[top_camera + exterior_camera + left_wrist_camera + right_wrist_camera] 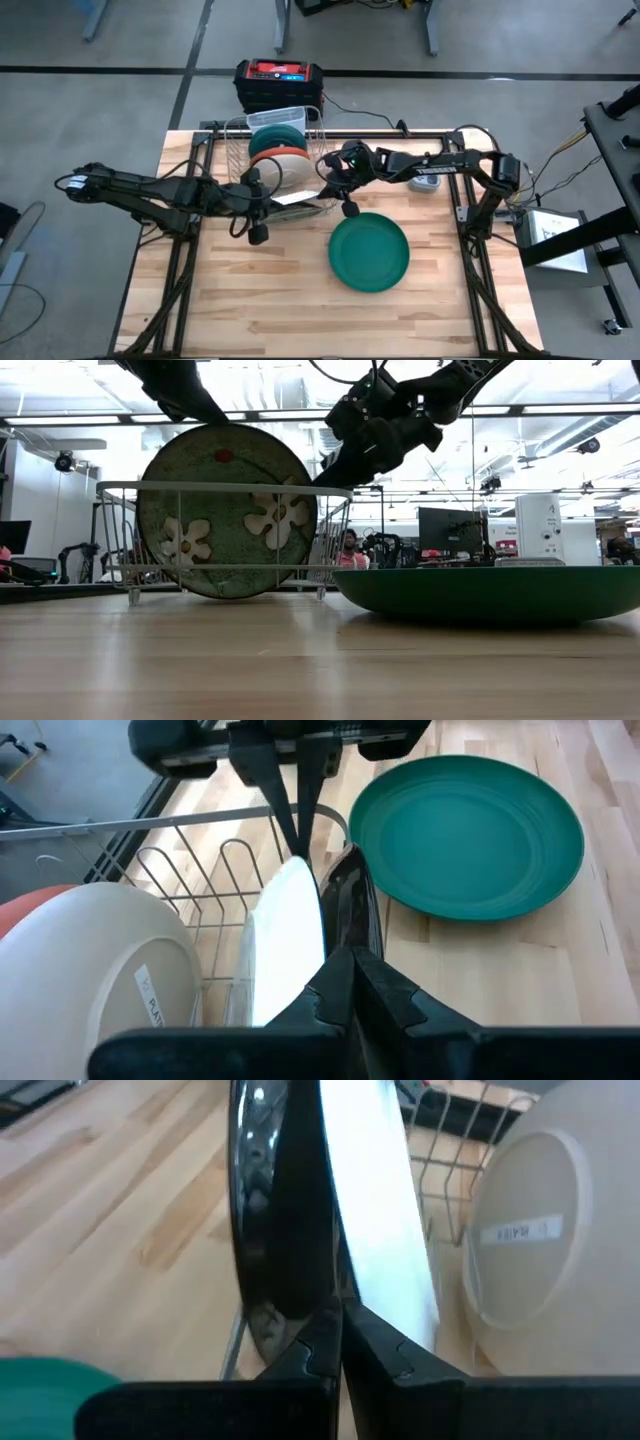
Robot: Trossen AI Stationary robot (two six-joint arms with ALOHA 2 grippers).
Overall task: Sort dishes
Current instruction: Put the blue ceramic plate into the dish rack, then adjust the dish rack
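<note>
Two closed end effectors, left end effector (258, 236), right end effector (350, 209), flanking rack (238, 135), teal plate (369, 251) apart

My left arm reaches in from the left, low and nearly level; left gripper (262, 208) points toward mid-table, its fingers (345, 982) pressed together. My right arm extends from the right, elbow bent; right gripper (338, 190) faces it, jaws closed, tips apparently near each other.
</note>
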